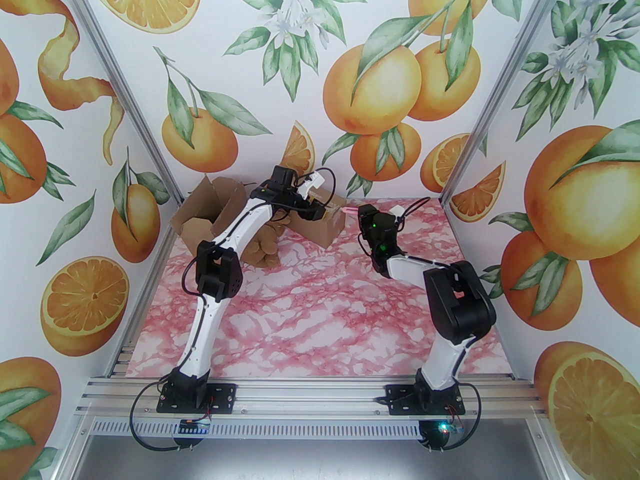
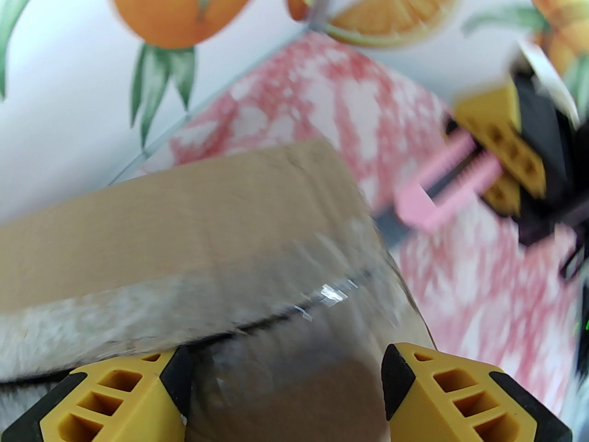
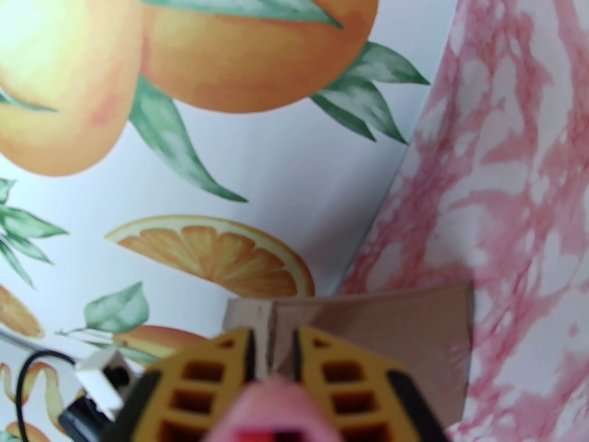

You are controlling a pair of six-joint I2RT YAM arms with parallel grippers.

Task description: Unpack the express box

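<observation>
Left fingers (image 2: pixel 460 394) spread wide, right fingers (image 3: pixel 340 375) pinched on a pink cutter (image 3: pixel 271 405).

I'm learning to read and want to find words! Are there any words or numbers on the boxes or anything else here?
No text can be read anywhere.
The taped cardboard box: plain brown, no label seen, and the close view is blurred.
The open cardboard box: no print seen.
The pink cutter: no marking can be read.
The walls: pictures of oranges and leaves, no words.

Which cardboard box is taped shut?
The brown cardboard box at the back middle: clear tape covers its seam. The other brown cardboard box, in the left corner, has flaps standing open.
</observation>
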